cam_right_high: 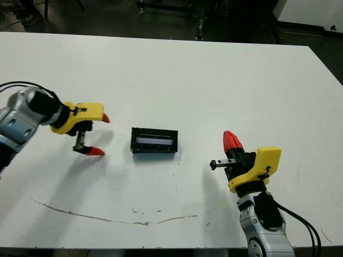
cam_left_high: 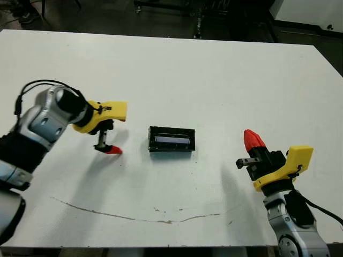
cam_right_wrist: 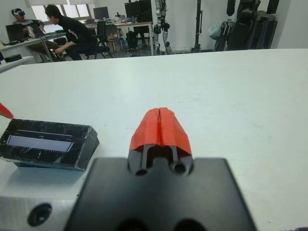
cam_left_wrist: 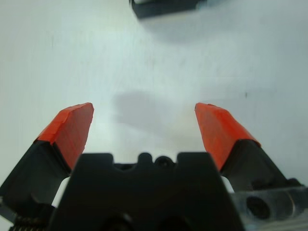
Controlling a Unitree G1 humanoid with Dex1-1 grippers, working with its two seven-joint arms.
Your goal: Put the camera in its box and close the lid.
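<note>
Left claw (cam_left_high: 109, 130) spread | box (cam_left_high: 171, 140) between claws | right claw (cam_left_high: 253, 140) pinched

We see a white table (cam_left_high: 177, 64) with a thin brownish line (cam_left_high: 134, 217) curving across its near part. Beyond its far edge lies a dark floor (cam_left_high: 107, 16) with stand legs (cam_left_high: 198, 24). In the right wrist view, people (cam_right_wrist: 72, 33) sit at desks (cam_right_wrist: 29, 45) with monitors (cam_right_wrist: 101, 12), and dark stands (cam_right_wrist: 197, 24) rise behind.
</note>
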